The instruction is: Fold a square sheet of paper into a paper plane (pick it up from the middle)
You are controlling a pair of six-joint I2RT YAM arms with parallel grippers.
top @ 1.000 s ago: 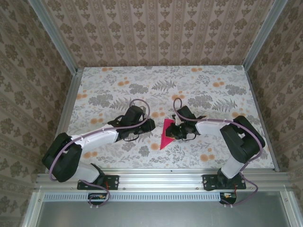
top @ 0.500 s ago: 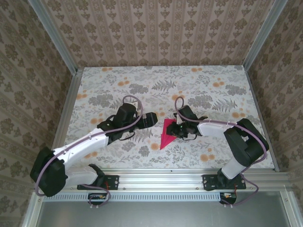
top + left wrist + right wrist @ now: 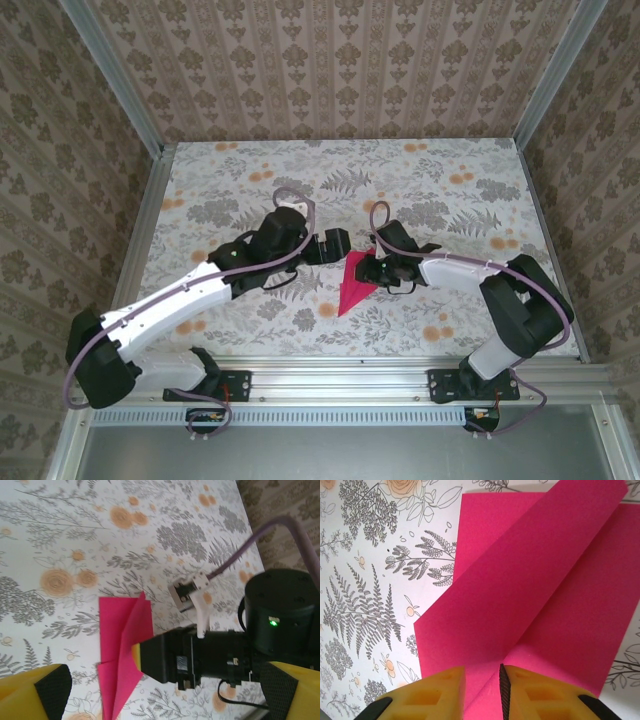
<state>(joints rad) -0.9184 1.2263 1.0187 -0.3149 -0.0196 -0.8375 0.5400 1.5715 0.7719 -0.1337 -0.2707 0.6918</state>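
Magenta-pink paper plane (image 3: 355,283), partly folded into a narrow pointed shape, is lying on the floral desk (image 3: 250,180) between the two arms, its tip pointing toward the near edge. The right hand (image 3: 379,272) is reaching in from the right and hovering, slightly open, just over the folded paper at the wide end; in the right wrist view its yellow fingers (image 3: 440,695) are sitting close together with pink paper running up between them. The left hand (image 3: 335,243) is hanging near the plane's far left corner, fingers spread wide and gripping nothing.
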